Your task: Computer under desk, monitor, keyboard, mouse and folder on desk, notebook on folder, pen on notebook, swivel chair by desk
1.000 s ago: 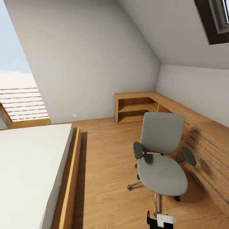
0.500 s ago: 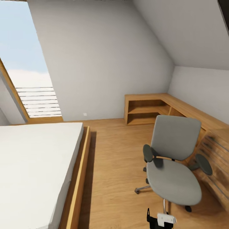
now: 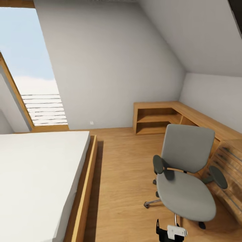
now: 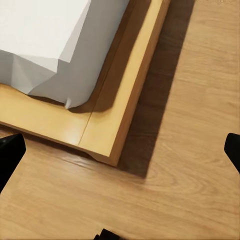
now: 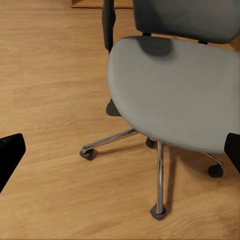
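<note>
Swivel chair [image 3: 186, 183]: grey padded seat bare, black armrests, chrome star base; stands on wood floor [image 3: 124, 174] beside drawer chest [image 3: 228, 174]. Both tools spread wide, holding nothing.

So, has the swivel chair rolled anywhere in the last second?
No. The swivel chair keeps its place beside the wooden drawer chest; the whole view shifted, so the camera turned.
</note>
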Robot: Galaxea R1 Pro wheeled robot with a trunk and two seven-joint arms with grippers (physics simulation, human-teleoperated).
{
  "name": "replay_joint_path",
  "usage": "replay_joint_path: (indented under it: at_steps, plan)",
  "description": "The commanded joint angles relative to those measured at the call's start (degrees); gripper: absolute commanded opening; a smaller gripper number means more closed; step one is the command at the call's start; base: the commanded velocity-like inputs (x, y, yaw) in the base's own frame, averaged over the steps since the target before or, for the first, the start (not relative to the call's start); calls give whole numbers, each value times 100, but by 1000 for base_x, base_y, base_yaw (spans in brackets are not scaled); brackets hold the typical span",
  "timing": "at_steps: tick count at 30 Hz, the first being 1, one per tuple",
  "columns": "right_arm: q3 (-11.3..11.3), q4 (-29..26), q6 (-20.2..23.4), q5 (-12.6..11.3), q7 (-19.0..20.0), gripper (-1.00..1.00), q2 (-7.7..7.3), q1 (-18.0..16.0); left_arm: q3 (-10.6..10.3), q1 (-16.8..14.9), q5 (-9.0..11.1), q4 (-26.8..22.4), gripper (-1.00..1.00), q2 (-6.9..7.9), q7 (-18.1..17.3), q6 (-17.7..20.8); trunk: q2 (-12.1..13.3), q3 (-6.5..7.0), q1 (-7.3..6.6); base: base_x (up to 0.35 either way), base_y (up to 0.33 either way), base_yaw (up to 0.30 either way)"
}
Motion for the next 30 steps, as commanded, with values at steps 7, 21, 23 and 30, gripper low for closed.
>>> replay_joint_path:
  at_steps: [7,21,23,30]
  plan:
    - [48,9,-40,-15,-28,100,-3,-2,-53,-7,45,-6,100,8,39,-31,-6,57,1,48,-3,-72]
    - [48,17,-250,-5,-27,100,-5,12,-57,-7,-134,-6,100,-17,27,-31,-6,186,1,276,-67,-96]
    - [48,18,-255,-4,-26,100,-5,12,-53,-7,-160,-6,100,-28,27,-31,-6,204,1,320,-22,-79]
    - [55,18,-260,3,-26,100,1,12,-57,-7,-190,-6,100,-43,24,-31,-6,269,1,325,-7,-33]
